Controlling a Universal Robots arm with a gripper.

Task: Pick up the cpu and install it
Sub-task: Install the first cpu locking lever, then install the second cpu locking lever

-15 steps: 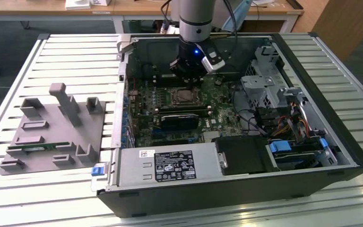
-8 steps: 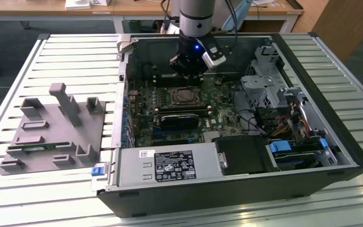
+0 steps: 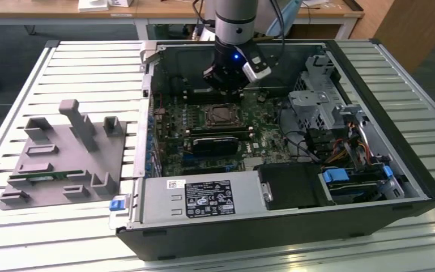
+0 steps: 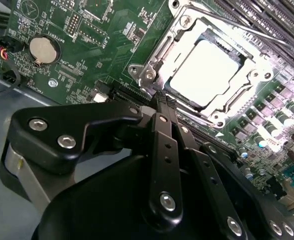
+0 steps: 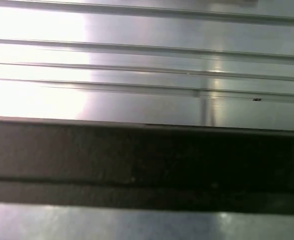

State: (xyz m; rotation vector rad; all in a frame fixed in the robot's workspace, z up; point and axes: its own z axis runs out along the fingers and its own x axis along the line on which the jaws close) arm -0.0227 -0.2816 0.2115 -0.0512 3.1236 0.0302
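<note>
cpu [image 4: 203,74] top: silver-grey, washed pale by glare, inside a bright metal socket frame [image 4: 152,75]. Motherboard [image 4: 87,45]: green, fine pale traces, silver coin cell [image 4: 42,50]. Pincer [image 4: 162,107]: matte black with silver screw heads. Case [image 3: 278,232]: black outside, grey steel inside, blue clips [image 3: 337,174]. Worktop [image 3: 89,62]: pale silver slats. Fixture [image 3: 59,158]: flat grey, holding a green memory stick [image 3: 43,177].

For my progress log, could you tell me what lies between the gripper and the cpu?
In the second wrist view, only the socket frame's edge lies between the shut gripper and the seated cpu.
</note>
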